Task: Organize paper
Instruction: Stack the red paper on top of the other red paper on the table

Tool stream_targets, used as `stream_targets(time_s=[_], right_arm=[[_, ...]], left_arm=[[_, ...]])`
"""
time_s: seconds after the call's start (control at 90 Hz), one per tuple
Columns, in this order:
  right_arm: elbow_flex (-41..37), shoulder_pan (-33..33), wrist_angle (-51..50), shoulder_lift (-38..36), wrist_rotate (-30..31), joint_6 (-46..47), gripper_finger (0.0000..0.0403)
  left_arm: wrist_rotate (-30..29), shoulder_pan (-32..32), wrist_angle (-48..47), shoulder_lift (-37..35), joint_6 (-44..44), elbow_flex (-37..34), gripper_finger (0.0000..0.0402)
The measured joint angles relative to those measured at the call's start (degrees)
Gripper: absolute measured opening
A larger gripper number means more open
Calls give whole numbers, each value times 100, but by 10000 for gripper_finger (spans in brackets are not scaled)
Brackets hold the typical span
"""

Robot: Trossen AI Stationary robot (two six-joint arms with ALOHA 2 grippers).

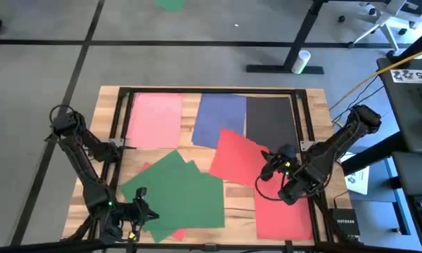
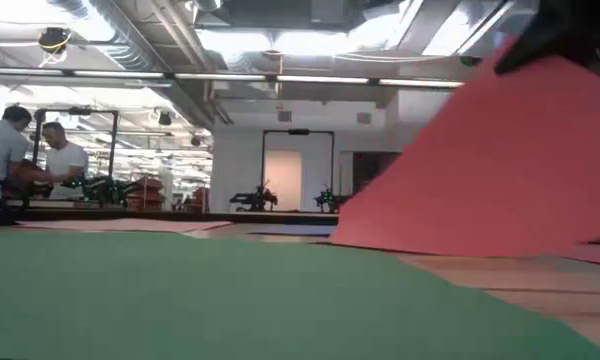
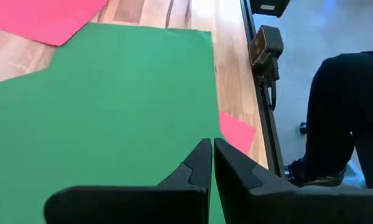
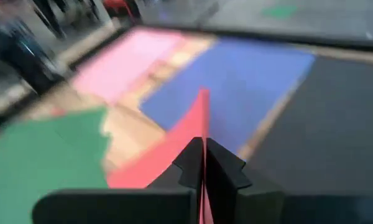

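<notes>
Across your desk [image 1: 316, 98], the lifted red sheet [image 1: 238, 160] hides the low view's right side. Your right gripper [image 1: 269, 167] has its fingers clamped on that sheet's edge; your left gripper [image 1: 142, 208], fingers together, hovers over green paper [image 1: 183, 193]

— What do your two arms look like from above?
— You see the left arm [image 1: 84, 158] and right arm [image 1: 330, 147] both dark, built of slim links with rounded joint housings, thin cables looped beside them, small green lights near the wrists.
— And the fingers [image 3: 202, 171]?
— Matte black, wedge-shaped, tapering to points on a flat black crossbar
</notes>
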Motion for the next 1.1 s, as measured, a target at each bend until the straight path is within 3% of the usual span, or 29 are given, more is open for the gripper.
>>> stream_targets(time_s=[0.267,0.844,0.956,1.1], right_arm=[[0,4,-183,2,-1976,-252,0],[0,151,-125,2,-5635,-549,0],[0,370,-54,2,-6230,-314,0],[0,713,115,2,-6573,259,0]], left_arm=[[-1,4,4,0,2,0,0],[-1,4,7,0,2,0,0],[-1,4,9,0,2,0,0],[-1,26,9,0,2,0,0]])
